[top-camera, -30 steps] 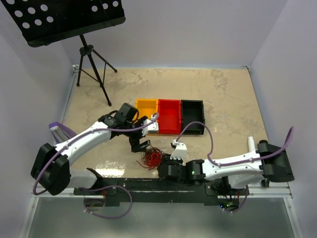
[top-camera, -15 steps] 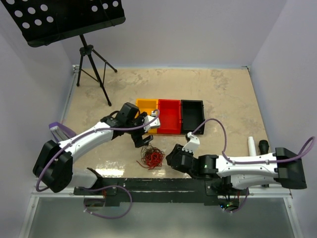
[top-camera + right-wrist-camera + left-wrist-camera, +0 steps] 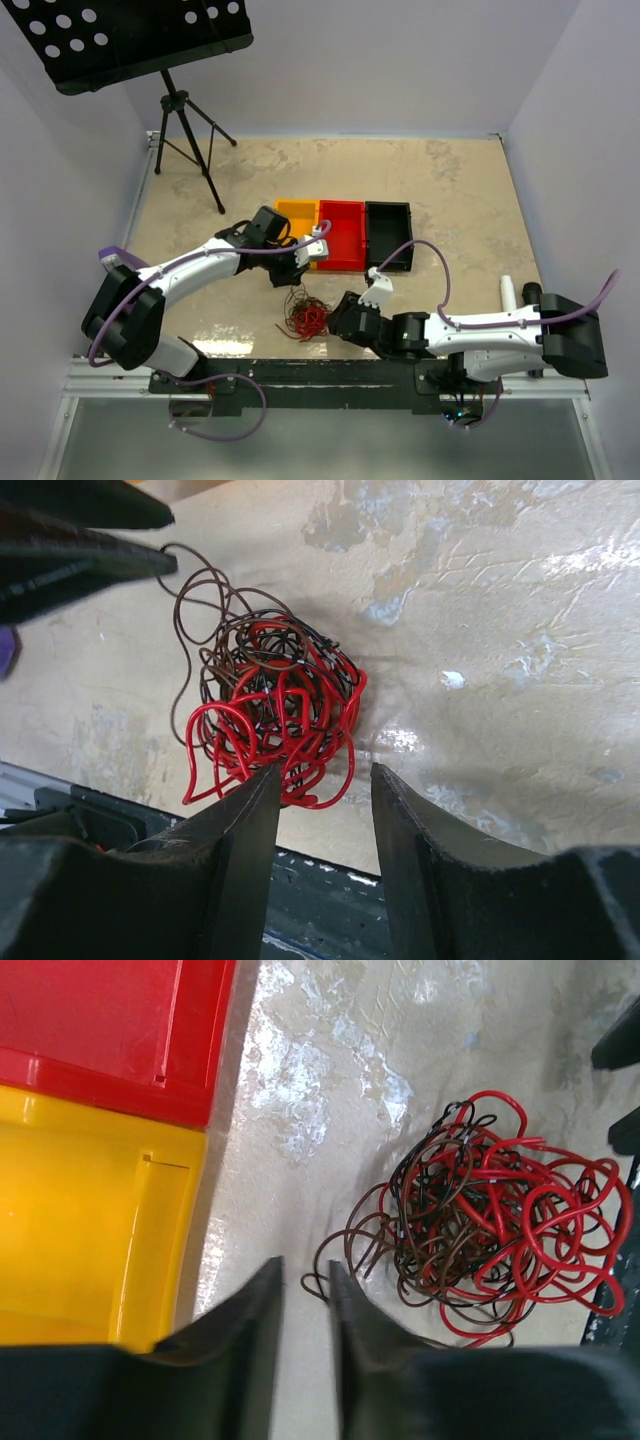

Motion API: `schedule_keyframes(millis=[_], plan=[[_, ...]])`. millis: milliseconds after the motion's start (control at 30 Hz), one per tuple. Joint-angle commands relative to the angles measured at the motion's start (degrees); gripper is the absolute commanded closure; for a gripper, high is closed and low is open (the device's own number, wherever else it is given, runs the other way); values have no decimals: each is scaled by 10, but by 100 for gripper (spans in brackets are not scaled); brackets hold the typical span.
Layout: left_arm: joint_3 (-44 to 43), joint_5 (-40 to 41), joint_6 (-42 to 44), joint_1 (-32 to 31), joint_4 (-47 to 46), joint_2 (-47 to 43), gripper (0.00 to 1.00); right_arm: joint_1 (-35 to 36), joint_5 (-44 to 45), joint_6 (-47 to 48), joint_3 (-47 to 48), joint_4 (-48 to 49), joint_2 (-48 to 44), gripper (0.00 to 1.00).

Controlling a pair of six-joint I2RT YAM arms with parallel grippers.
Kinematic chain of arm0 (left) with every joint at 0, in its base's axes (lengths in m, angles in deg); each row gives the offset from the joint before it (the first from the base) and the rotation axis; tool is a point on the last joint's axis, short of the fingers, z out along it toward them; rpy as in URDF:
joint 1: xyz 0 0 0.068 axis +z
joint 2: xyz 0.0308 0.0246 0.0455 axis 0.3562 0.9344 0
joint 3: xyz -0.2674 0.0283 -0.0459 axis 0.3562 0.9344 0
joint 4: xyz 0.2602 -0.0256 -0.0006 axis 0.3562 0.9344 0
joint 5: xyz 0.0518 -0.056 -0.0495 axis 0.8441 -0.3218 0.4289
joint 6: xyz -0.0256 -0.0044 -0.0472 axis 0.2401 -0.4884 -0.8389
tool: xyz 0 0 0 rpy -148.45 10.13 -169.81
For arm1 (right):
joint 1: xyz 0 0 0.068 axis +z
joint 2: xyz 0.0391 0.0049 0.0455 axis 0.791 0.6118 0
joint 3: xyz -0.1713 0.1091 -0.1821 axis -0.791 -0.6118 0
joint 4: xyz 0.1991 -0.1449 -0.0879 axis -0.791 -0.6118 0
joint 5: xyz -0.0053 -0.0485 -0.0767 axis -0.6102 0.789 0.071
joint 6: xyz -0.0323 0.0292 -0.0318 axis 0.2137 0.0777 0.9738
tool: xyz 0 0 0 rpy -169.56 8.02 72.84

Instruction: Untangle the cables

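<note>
Shows a tangled clump of red and dark brown cables point(image 3: 308, 318) on the counter point(image 3: 450, 200), near the yellow bin point(image 3: 295, 215) and red bin point(image 3: 342, 235), between left fingers point(image 3: 348, 1305) set at a slim gap with a loop of brown cable between their tips and right fingers point(image 3: 255, 820) half open, holding nothing.

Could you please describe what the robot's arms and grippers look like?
The left arm and right arm have white links with black joints, and a lilac hose loops along each. Their jaws are black and tapered.
</note>
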Motion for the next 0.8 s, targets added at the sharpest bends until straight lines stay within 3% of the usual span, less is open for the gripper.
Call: schedule_keyframes(millis=[0, 67, 400, 767], plan=[[-26, -5, 11, -2, 8, -2, 89, -2, -11, 4, -5, 33, 21, 55], [-19, 10, 11, -2, 7, -15, 100, -3, -15, 6, -7, 42, 28, 55], [27, 95, 32, 12, 8, -67, 100, -3, -27, 20, -1, 78, 69, 61], [56, 107, 28, 12, 10, -88, 100, -23, -36, 62, 55, 118, 153, 63]])
